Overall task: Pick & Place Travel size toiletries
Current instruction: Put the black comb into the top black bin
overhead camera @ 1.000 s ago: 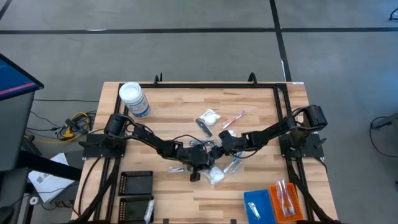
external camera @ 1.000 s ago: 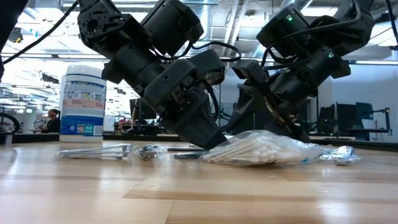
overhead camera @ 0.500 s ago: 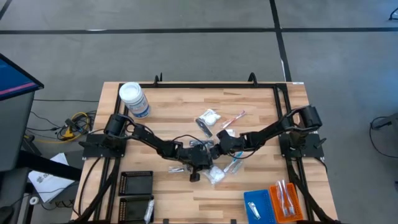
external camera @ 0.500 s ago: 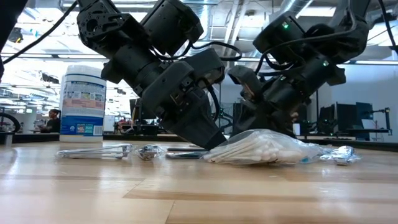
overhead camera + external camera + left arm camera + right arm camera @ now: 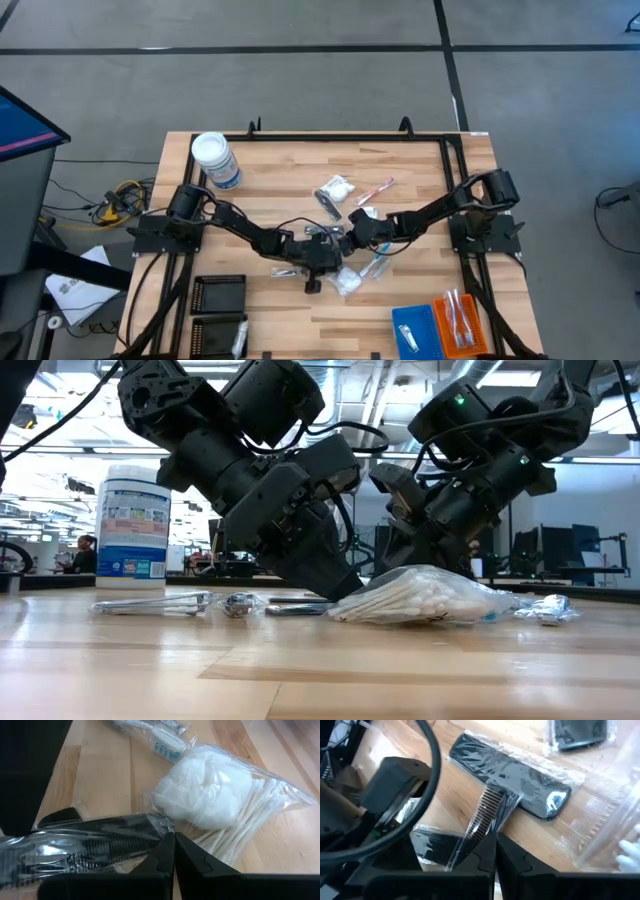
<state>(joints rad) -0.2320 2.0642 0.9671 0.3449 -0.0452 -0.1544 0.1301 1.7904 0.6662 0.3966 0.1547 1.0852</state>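
Behind swab bag, right hand half-hidden

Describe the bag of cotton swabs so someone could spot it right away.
Start at the wooden table and go to its middle, where both arms meet. The bag of cotton swabs lies there beside the left gripper. This clear pouch holds white stick swabs and fluffy cotton.
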